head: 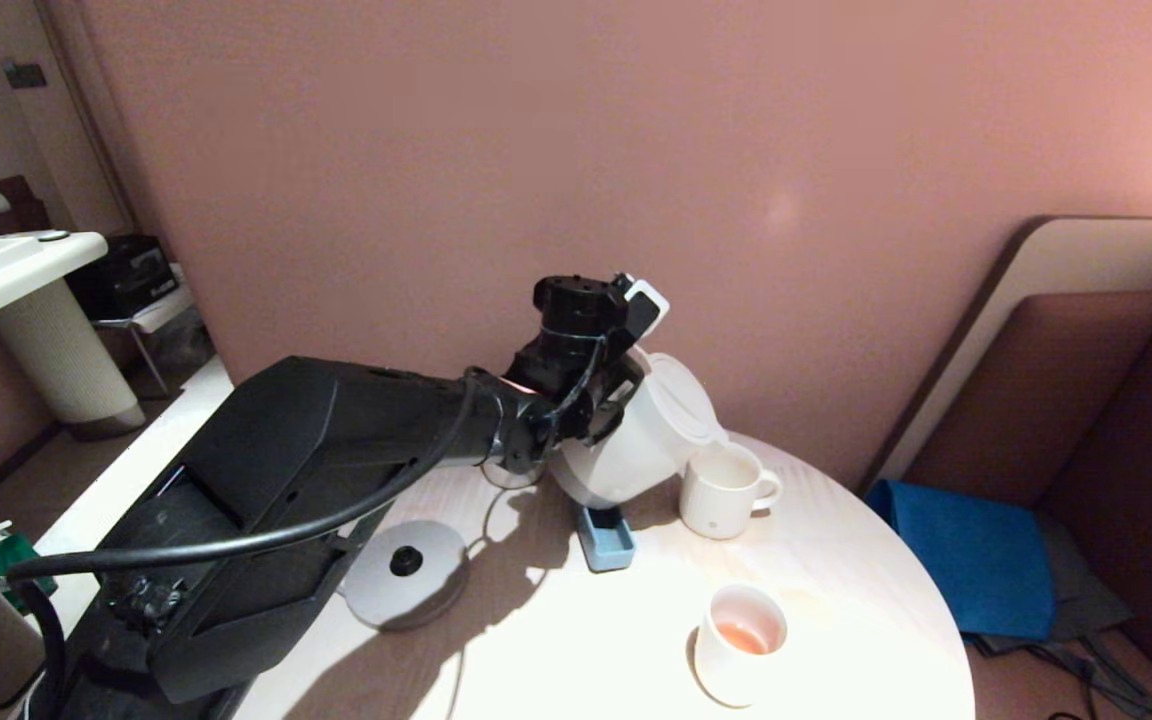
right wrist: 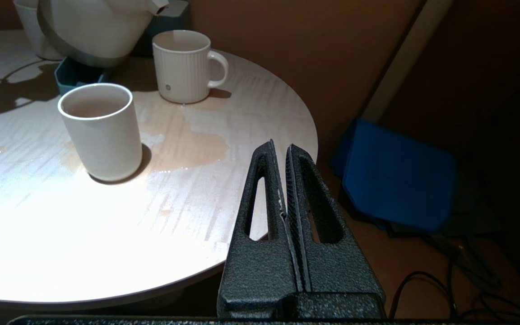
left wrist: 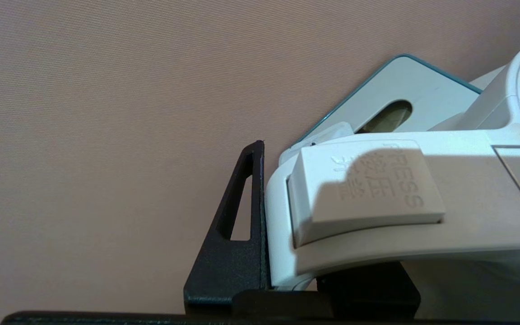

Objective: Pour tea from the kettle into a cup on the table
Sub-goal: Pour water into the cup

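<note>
Our left pincer (head: 626, 385) is clamped on the kettle's (head: 636, 440) handle, holding the kettle tilted off the surface (head: 836, 620) with its spout leaning toward the cup (head: 723, 490). In the left wrist view one black finger (left wrist: 237, 225) presses flat against the handle's side, just beside the raised "PRESS" button (left wrist: 364, 189); the other finger is hidden behind the handle. Our right pincer (right wrist: 282, 180) hangs idle just off the surface's edge, its two fingers pressed together with nothing between them.

Nearest us on the surface stands a smooth white cup (head: 739, 655) with a little tea (head: 744, 636) in its bottom. A thin wet patch (right wrist: 188, 144) spreads over the wood between it and the ribbed cup. To our left of it lies the grey round base (head: 406, 585), with its cord running across the surface. Farther in sits a small blue tray (head: 608, 545), right under the raised kettle. The ribbed cup stands just beyond, upright on the surface, its handle turned to our right and its mouth just below the kettle's spout (right wrist: 157, 6). We cannot tell how much liquid it holds. Beyond the surface's right edge a blue cloth (head: 976, 560) lies low by a padded bench.
</note>
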Motion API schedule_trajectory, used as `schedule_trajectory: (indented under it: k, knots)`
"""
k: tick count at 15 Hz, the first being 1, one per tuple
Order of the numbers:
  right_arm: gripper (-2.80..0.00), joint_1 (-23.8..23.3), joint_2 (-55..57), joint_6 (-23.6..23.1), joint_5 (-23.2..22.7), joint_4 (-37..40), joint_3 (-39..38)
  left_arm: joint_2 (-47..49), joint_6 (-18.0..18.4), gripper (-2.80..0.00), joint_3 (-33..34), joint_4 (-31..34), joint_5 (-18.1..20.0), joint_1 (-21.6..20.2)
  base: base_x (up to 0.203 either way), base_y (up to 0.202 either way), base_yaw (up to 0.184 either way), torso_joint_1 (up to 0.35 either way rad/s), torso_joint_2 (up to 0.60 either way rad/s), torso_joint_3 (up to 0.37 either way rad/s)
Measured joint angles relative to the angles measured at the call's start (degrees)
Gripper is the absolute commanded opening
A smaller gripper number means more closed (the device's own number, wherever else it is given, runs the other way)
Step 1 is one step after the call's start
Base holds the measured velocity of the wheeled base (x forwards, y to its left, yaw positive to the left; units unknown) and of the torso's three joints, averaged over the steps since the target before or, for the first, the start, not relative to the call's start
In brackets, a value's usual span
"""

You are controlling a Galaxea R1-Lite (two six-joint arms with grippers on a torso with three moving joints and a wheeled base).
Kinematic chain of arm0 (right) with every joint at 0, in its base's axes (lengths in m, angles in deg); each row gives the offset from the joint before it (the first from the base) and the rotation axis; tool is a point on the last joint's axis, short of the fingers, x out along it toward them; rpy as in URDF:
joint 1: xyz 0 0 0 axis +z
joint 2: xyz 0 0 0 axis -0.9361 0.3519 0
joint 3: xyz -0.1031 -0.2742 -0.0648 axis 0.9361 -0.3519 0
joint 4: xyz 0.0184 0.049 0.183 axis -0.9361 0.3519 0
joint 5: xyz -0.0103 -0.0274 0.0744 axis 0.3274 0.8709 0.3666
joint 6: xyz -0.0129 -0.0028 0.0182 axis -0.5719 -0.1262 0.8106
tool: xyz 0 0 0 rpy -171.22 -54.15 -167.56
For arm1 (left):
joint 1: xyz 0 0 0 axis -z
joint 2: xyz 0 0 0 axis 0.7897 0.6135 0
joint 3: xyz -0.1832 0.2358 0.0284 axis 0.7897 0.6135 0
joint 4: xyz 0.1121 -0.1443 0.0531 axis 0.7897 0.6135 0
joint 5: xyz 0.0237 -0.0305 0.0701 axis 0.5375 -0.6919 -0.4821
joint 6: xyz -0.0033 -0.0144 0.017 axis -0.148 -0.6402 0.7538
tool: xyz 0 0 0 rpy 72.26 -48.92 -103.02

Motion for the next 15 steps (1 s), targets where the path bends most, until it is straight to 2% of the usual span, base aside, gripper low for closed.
schedule_trajectory:
  k: [15]
  knots:
    - [-2.8, 0.0, 0.0, 0.0, 0.0, 0.0, 0.0, -0.6, -0.1, -2.8, 0.1, 0.0, -0.2, -0.1, 0.0, 0.0, 0.0, 0.0, 0.0, 0.0]
